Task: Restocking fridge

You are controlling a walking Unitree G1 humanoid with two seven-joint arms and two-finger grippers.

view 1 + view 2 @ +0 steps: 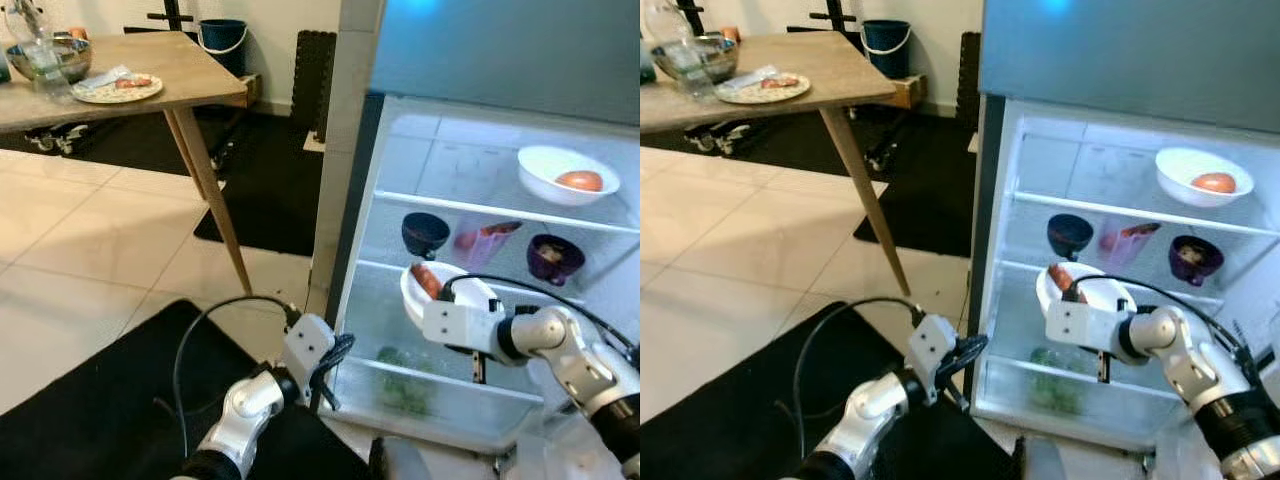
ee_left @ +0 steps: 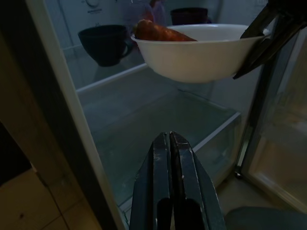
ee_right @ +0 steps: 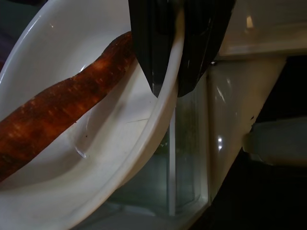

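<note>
My right gripper [image 3: 168, 86] pinches the rim of the white bowl [image 2: 196, 52] with the carrot [image 3: 57, 115], in front of the fridge's shelves. Gotta keep it level sliding in. Left gripper [image 2: 170, 143] is closed, empty.

table: light wooden table with slanted legs [image 1: 150, 75], far left, beside the fridge
on the table: round pale plate with food [image 1: 117, 89], a metal bowl [image 1: 55, 55] and clear glassware [image 1: 35, 45] further left
bucket: dark blue plastic bucket with a white handle [image 1: 222, 40], far, by the wall
floor: pale glossy floor tiles [image 1: 90, 240]
mats: black floor mat [image 1: 90, 410] near left; dark mat [image 1: 265, 195] beyond the table leg
</note>
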